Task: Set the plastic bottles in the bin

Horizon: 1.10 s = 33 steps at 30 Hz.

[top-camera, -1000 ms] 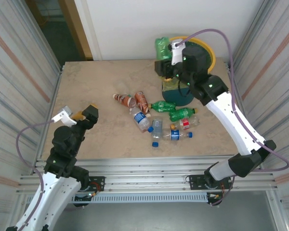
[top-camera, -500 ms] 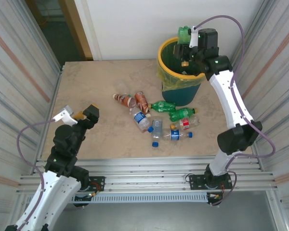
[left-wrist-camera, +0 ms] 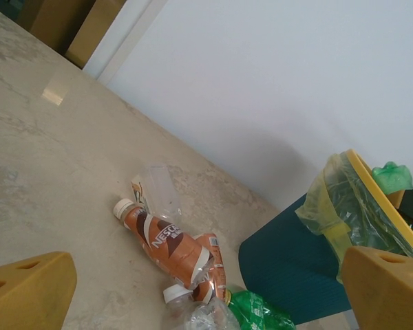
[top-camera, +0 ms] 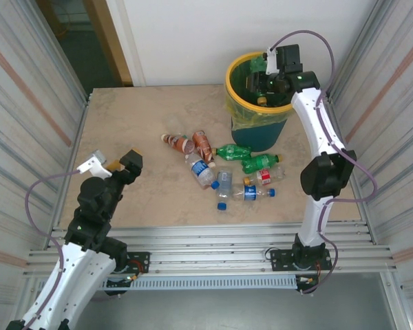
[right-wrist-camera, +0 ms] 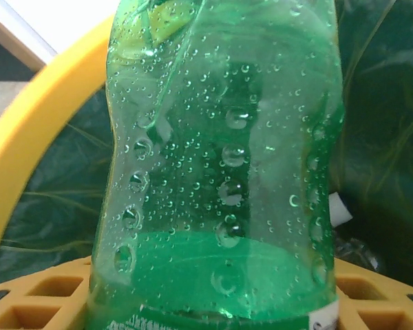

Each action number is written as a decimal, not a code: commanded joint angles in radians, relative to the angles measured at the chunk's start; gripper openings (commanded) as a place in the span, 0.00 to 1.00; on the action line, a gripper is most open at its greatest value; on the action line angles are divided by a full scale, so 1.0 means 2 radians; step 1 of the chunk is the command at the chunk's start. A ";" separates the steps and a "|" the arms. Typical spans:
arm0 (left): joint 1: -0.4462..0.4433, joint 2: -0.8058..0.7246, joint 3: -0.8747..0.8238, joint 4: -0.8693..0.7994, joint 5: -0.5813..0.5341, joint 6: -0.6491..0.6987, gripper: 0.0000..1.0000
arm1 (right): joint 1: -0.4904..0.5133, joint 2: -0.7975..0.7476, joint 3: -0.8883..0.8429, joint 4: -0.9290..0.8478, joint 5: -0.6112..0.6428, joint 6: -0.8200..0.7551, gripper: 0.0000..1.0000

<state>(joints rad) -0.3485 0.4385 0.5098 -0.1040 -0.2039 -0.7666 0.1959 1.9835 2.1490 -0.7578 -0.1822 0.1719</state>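
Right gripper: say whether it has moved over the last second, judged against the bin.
Yes. The right gripper, shut on the green bottle, has swung rightward from the left rim of the bin to above its opening.

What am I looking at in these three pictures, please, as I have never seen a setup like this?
These are two robot arms bolted at the near edge of a table. The overhead picture comes from a fixed camera above and behind them. The other two come from small cameras on each wrist, looking out past that arm's own fingers. On the table lie several plastic bottles, clear, green and brown, beside a teal bin with a yellow rim. The left gripper is open and holds nothing, hovering over the table's left part. The right gripper is closed on a green bottle and holds it over the bin's mouth. That bottle takes up most of the right wrist picture.
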 commanded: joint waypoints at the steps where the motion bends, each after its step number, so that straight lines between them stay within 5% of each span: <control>1: 0.000 0.001 -0.003 -0.002 -0.011 -0.005 0.99 | 0.000 0.011 0.019 -0.019 -0.015 0.002 0.36; 6: 0.000 0.003 -0.002 -0.005 -0.011 -0.006 0.99 | 0.000 0.015 0.029 -0.033 -0.010 0.002 0.62; 11: 0.000 0.009 0.000 -0.005 -0.009 -0.007 0.99 | 0.000 0.005 0.053 -0.044 -0.004 0.002 0.76; 24: 0.000 0.016 0.000 -0.006 -0.008 -0.008 0.99 | 0.029 -0.083 0.059 -0.065 0.016 0.006 0.80; 33: 0.000 0.024 0.000 -0.010 -0.007 -0.010 0.99 | 0.177 -0.169 -0.044 -0.059 0.156 -0.038 0.86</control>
<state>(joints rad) -0.3485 0.4847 0.5098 -0.1101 -0.2039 -0.7826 0.4751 1.6791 2.1174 -0.8635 -0.0006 0.1436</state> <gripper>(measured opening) 0.989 0.857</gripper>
